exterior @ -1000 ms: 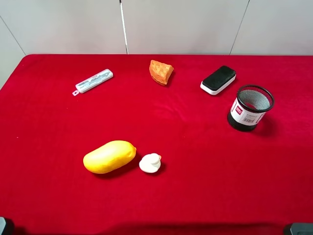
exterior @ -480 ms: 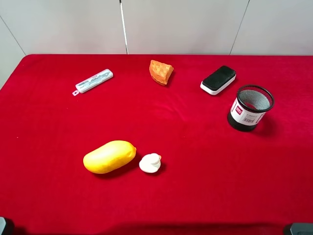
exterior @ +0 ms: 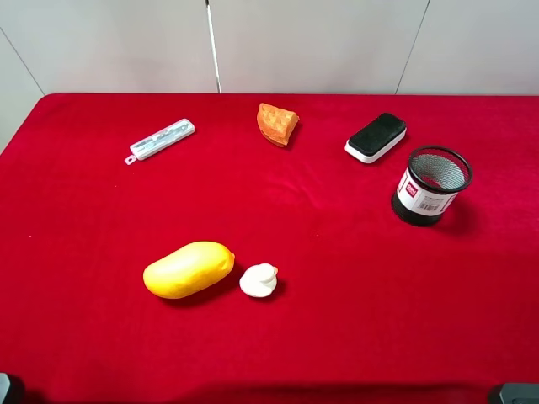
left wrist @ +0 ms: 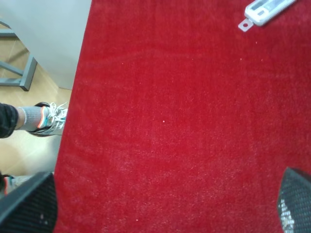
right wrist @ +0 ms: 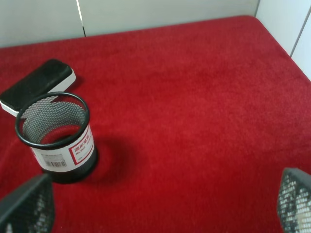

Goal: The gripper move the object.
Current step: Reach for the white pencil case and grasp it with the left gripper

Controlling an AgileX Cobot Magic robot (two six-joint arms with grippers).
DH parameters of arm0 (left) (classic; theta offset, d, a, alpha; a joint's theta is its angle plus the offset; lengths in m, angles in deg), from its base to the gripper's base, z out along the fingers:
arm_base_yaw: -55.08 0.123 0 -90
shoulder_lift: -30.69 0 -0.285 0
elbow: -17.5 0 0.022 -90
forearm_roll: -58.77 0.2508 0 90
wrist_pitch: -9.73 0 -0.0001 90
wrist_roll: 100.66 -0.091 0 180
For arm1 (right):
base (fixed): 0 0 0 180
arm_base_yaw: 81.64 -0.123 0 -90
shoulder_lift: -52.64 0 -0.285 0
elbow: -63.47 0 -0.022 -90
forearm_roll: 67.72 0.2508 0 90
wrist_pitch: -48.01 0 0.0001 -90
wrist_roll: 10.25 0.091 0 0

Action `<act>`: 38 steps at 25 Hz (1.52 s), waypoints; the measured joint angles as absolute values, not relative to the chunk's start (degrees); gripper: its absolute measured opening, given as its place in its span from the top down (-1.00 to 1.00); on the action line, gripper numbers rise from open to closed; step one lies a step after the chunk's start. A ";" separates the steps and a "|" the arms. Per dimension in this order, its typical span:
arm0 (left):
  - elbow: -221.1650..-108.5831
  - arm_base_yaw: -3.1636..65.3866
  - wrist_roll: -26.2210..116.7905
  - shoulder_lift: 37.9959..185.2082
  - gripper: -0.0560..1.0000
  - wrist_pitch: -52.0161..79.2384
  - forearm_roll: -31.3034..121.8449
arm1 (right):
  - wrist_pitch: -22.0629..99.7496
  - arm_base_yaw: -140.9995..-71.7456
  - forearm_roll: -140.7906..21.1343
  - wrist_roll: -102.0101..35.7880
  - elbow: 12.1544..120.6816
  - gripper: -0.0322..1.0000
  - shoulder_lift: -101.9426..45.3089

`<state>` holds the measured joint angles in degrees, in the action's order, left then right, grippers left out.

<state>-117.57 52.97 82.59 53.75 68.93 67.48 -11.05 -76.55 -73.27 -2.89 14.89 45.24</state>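
Exterior high view, clock read from the centre of the red table [exterior: 337,278].

- The plastic case [exterior: 160,139] is lying flat at about 10 o'clock, near the far left of the cloth. Its long axis is running 8 to 2 o'clock, with the holed tab at the 8 o'clock end. Nothing is touching it.
- An orange sponge [exterior: 277,124] is sitting at 12 o'clock.
- A black-and-white eraser [exterior: 376,136] is lying between 1 and 2 o'clock.
- A mesh cup [exterior: 429,185] is standing upright between 2 and 3 o'clock, near the eraser but apart from it.
- A yellow fruit [exterior: 189,269] is lying at 8 o'clock, with a small white piece [exterior: 258,280] just beside it at its 3 o'clock.

Left gripper [left wrist: 160,208]: its fingers [left wrist: 26,206] are standing wide apart over bare cloth and gripping nothing. Only the tab end of the case [left wrist: 267,10] is showing in the left wrist view, well apart from the fingertips. A shoe [left wrist: 48,121] is showing on the floor past the table edge.

Right gripper [right wrist: 160,204]: its fingers [right wrist: 24,204] are also spread wide and are empty. The mesh cup [right wrist: 56,141] is standing near one fingertip without touching it, and the eraser [right wrist: 36,87] is lying just beyond the cup.
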 joint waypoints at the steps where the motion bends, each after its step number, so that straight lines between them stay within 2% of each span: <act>1: -117.94 52.97 82.23 55.22 -0.78 68.41 67.48 | -11.05 -76.55 -73.27 -2.89 14.89 -0.41 45.24; 18: -129.35 52.97 81.78 85.52 -0.77 66.77 67.48 | -10.83 -76.55 -73.27 -2.89 14.89 -0.41 45.24; 38: -139.50 52.91 81.12 111.41 -0.77 60.51 67.48 | -10.83 -76.55 -73.27 -2.89 14.89 -0.41 45.24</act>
